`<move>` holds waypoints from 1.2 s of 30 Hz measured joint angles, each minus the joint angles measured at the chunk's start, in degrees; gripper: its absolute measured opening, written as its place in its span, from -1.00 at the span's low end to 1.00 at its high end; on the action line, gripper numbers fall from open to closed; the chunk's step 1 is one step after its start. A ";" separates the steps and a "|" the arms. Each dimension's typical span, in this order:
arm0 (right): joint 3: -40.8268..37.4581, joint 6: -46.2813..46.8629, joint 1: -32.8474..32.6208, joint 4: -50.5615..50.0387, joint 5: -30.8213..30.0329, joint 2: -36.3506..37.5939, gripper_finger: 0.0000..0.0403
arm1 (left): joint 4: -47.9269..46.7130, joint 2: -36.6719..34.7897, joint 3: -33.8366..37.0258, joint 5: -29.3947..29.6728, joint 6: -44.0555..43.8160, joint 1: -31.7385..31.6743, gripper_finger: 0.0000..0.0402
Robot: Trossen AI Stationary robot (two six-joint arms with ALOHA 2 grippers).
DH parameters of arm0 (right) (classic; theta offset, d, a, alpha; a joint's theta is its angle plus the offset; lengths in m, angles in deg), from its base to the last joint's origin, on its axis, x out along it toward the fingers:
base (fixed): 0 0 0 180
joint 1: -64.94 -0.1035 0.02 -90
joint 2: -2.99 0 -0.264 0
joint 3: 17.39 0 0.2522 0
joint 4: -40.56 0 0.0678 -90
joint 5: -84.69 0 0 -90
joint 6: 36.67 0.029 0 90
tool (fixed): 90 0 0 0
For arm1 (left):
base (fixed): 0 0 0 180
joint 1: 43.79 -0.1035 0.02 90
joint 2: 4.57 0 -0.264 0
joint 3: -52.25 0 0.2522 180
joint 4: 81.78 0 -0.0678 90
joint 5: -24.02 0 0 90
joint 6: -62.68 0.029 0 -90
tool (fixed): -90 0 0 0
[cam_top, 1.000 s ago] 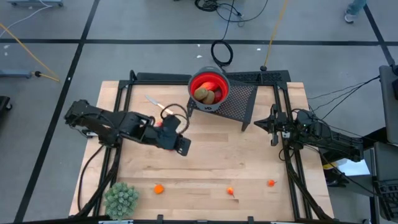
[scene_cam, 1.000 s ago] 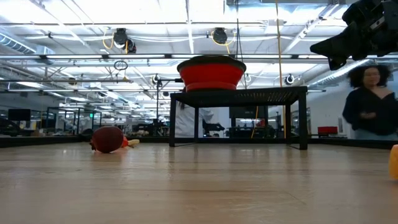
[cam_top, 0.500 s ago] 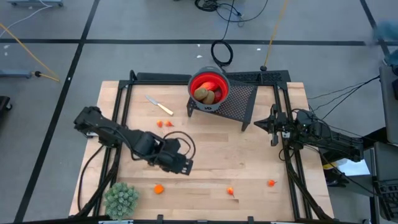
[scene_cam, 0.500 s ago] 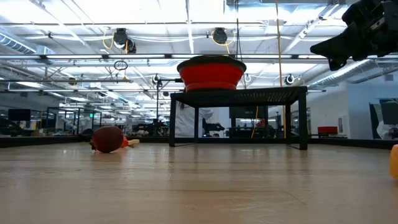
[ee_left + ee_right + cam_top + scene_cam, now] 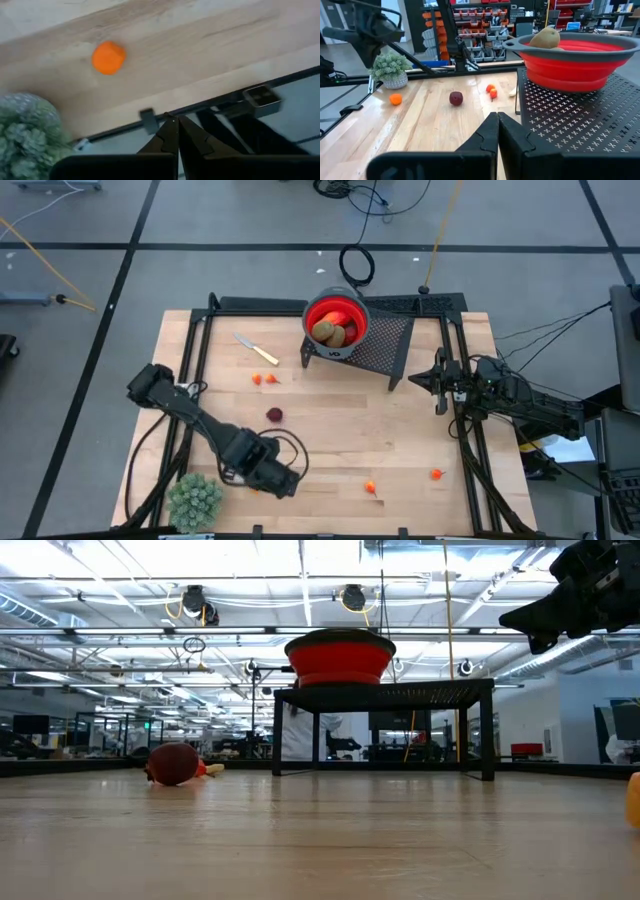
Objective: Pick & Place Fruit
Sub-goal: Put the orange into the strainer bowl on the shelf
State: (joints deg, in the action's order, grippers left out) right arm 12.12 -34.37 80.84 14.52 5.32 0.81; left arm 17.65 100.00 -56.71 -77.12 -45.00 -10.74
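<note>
The left gripper [image 5: 290, 486] is seen well above the near part of the pale wooden table [image 5: 330, 430], its two dark fingers [image 5: 170, 137] pressed together on nothing. Just ahead of its tips lies a small round orange fruit piece [image 5: 108, 57], and to one side of them stands the pale green spiky plant ball [image 5: 194, 500]. A dark red round fruit [image 5: 274, 415] lies farther back from this gripper, toward the raised black mesh stand [image 5: 385, 345]. On that stand sits a red collapsible bowl [image 5: 337, 320] in which two brown kiwi-like ovals [image 5: 332, 333] are held. Two more tiny orange pieces [image 5: 371, 488] lie to the gripper's right along the near edge. The right gripper [image 5: 437, 383] is held beside the stand, fingers together and empty.
</note>
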 joint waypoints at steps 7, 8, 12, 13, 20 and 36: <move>0.00 0.00 0.00 0.01 -0.02 0.00 -1.00 | -1.31 3.10 0.00 1.90 11.48 3.90 -0.89; 0.00 0.00 0.00 0.00 -0.02 0.00 -1.00 | -1.60 3.65 0.00 2.58 13.18 4.35 -0.88; 0.00 0.02 0.00 0.00 -0.02 0.00 -1.00 | -4.98 5.50 0.00 4.13 17.35 5.79 -0.84; 0.00 0.01 0.00 0.00 -0.02 0.00 -1.00 | -5.76 5.95 0.00 4.11 18.75 6.01 -0.81; 0.00 0.02 0.00 0.00 -0.04 0.00 -1.00 | -8.78 6.60 0.00 5.70 25.08 6.87 -0.46; 0.00 0.01 0.00 0.00 -0.02 0.00 -1.00 | -10.32 6.59 1.42 12.97 28.52 8.49 0.49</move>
State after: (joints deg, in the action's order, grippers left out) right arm 12.12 -34.36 80.84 14.52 5.30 0.81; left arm 7.33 106.59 -55.29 -64.15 -16.48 -2.25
